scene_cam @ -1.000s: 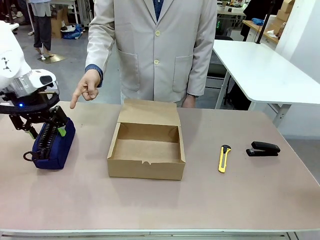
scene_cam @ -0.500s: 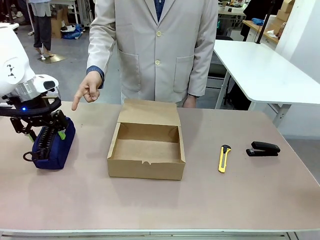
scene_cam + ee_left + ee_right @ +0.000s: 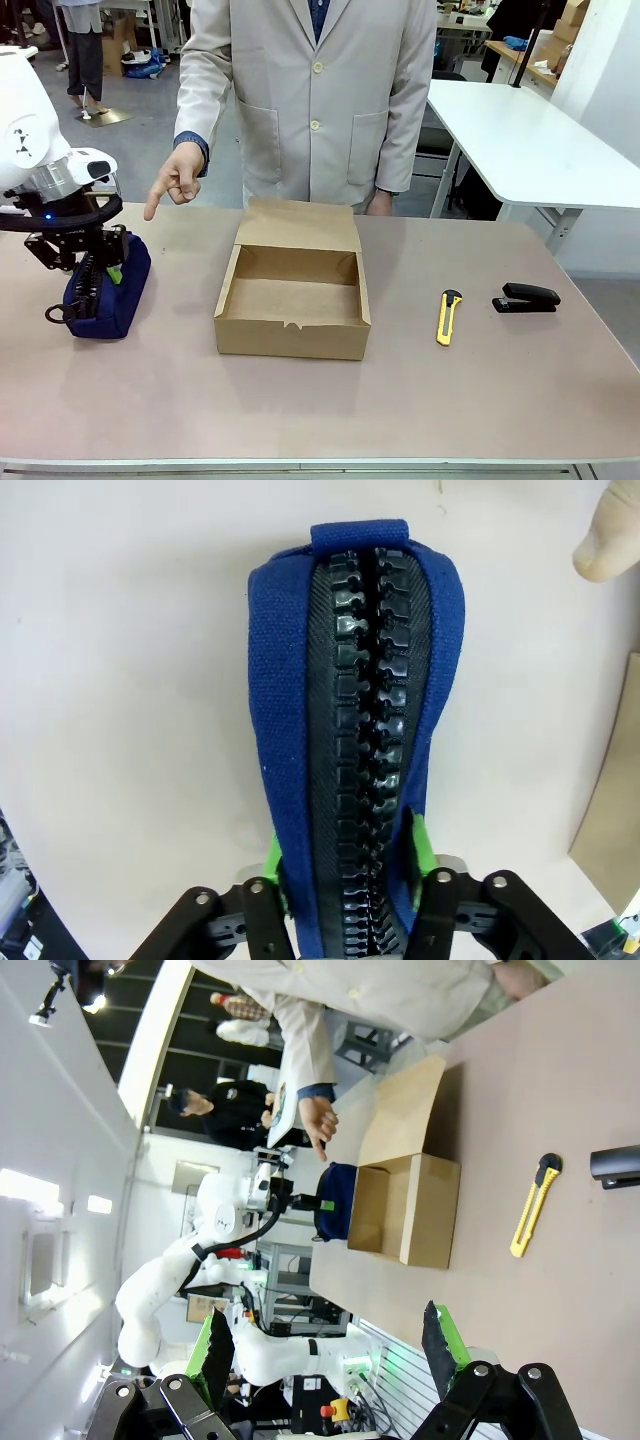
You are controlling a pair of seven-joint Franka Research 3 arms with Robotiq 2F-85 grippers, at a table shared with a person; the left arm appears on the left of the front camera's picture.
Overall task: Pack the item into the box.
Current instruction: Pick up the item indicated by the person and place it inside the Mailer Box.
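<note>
One small step looks done to me: my left hand (image 3: 348, 865) is pinching the blue pouch (image 3: 115, 305). Its green pads (image 3: 275, 865) press on the two long sides of the pouch, and the big black zip runs up between them. The pouch stands on its edge, zip up, on the counter (image 3: 300, 410), far over on my left side. I think its bottom sits on the counter, so it is not lifted yet.

The box (image 3: 290, 335) sits in the middle of the counter, well apart from the pouch. Its lid flap (image 3: 300, 222) is tipped back toward the person, and nothing is inside. So most of the job is left, I think: lift the pouch, carry it over, lay it in the box and let go. The pouch looks clearly smaller than the box, so it should fit with room to spare.

My left arm comes in from the left, and its hand points down onto the pouch from above. My right hand (image 3: 328, 1345) is spread wide with nothing in it, looking across the counter from far off.

The person's hand (image 3: 178, 172) hangs over the far edge, one finger pointing down toward the pouch. A yellow knife (image 3: 449, 316) and a black stapler (image 3: 527, 297) lie off to my right.
</note>
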